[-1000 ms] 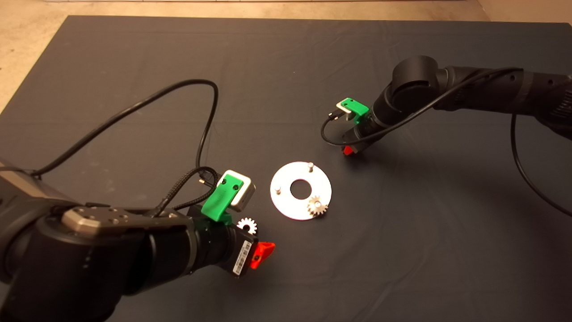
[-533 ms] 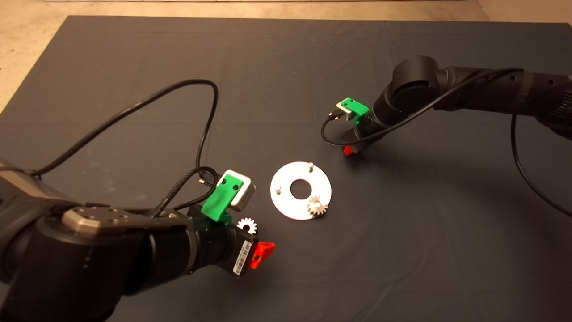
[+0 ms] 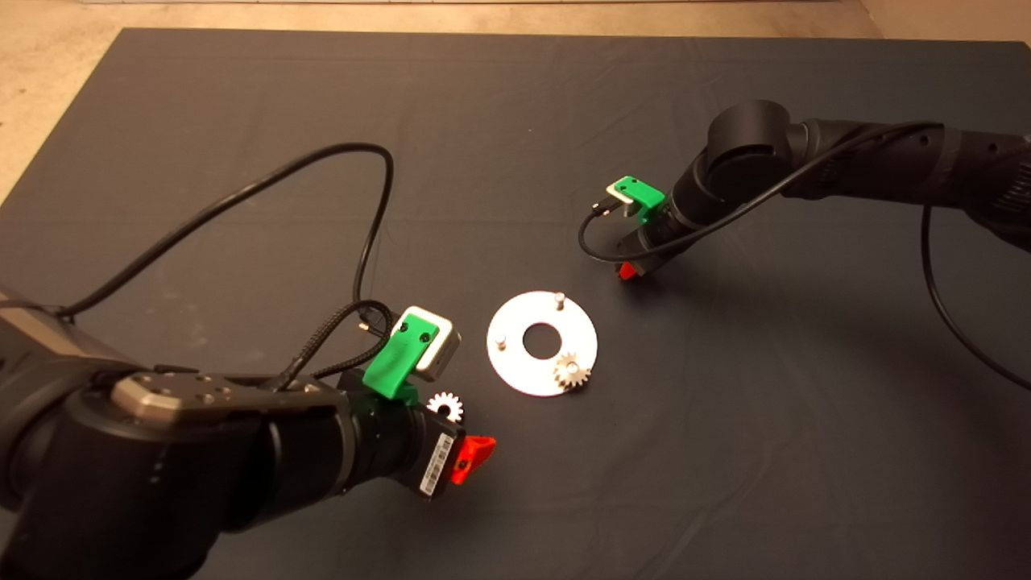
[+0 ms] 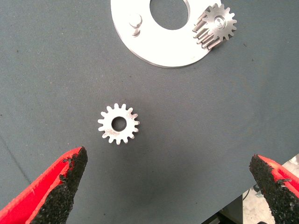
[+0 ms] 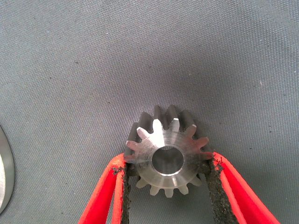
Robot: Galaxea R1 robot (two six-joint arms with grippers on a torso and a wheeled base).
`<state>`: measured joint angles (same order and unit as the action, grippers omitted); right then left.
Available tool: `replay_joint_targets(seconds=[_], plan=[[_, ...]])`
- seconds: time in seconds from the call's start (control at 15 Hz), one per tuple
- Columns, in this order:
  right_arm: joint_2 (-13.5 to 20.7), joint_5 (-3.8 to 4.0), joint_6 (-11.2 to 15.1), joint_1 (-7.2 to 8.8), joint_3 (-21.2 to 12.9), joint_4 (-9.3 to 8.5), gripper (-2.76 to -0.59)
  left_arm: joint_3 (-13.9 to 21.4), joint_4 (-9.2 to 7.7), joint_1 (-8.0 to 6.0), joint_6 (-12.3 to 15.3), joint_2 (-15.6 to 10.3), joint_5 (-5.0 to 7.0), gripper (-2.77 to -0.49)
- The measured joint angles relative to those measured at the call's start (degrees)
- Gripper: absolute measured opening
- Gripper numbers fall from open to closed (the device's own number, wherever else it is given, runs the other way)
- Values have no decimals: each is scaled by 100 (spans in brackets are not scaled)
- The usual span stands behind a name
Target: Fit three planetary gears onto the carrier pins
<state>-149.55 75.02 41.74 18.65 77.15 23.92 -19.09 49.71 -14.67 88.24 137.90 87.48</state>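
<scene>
A shiny silver disc point(image 3: 515, 370) point(image 4: 154, 46) lies mid-mat with a large centre hole. One planetary gear point(image 3: 572, 371) point(image 4: 216, 25) sits on its near-right carrier pin. Two carrier pins point(image 3: 559, 299) point(image 3: 500, 341) stand bare. A second gear point(image 3: 445, 405) point(image 4: 118, 123) lies flat on the mat beside the left gripper point(image 3: 471, 459) point(image 4: 168, 186), which hovers open above it. The right gripper point(image 3: 627, 271) point(image 5: 167, 189) is just beyond the disc's far-right side, shut on a third gear point(image 5: 167, 156) that rests on the mat.
Black cables loop over the mat from the left arm point(image 3: 354, 161) and by the right wrist point(image 3: 592, 242). The dark mat point(image 3: 725, 483) stretches wide around the disc; tan floor point(image 3: 48, 72) shows past its far-left edge.
</scene>
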Motion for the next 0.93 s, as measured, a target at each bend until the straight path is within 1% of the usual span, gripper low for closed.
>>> replay_joint_targets(seconds=[0.33, 0.53, 0.6, 0.67, 0.73, 0.87, 0.93], plan=[[0, 2, -1, 4, 0, 0, -245, 0, 0, 0, 0, 0, 0, -75], [2, 2, -12, 14, -37, -30, -246, 0, 0, 0, 0, 0, 0, -75], [0, -11, -14, 44, -79, -78, -246, 0, 0, -2, 0, 0, 0, -75], [2, -5, -14, 140, -187, -175, -246, 0, 1, -25, 0, 0, 0, -75], [0, -9, -14, 287, -329, -259, -247, 0, -2, -49, -1, 0, 0, -75], [2, -19, -14, 595, -601, -353, -246, 0, -2, -79, 0, 0, 0, -75], [5, -11, -14, 698, -718, -442, -246, 0, 0, -90, -1, -2, 0, -75]])
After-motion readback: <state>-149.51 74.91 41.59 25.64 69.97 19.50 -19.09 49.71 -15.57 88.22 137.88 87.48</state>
